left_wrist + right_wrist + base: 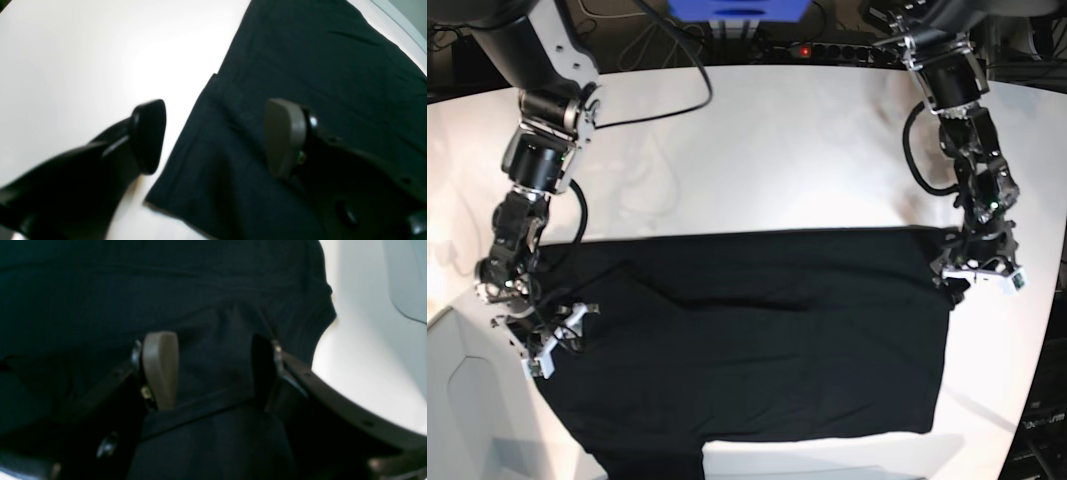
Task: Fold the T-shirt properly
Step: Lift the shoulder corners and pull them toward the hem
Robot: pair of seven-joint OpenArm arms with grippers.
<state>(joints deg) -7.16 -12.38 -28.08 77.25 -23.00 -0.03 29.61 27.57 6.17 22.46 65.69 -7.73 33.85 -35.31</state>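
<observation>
I see the T-shirt [757,340] spread flat on the white surface [777,160]. Left gripper [217,136] and right gripper [213,370]: jaws apart, holding nothing, over opposite shirt edges.

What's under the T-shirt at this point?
The black T-shirt lies spread on the white table, which shows all around it. Whatever lies beneath the cloth is covered. Both hands, left and right, stand open at its edges.

No text, label, brand, number or sign can be read in any view. The T-shirt [757,340] shows only plain black cloth, and the tabletop [777,150] bears no markings.
</observation>
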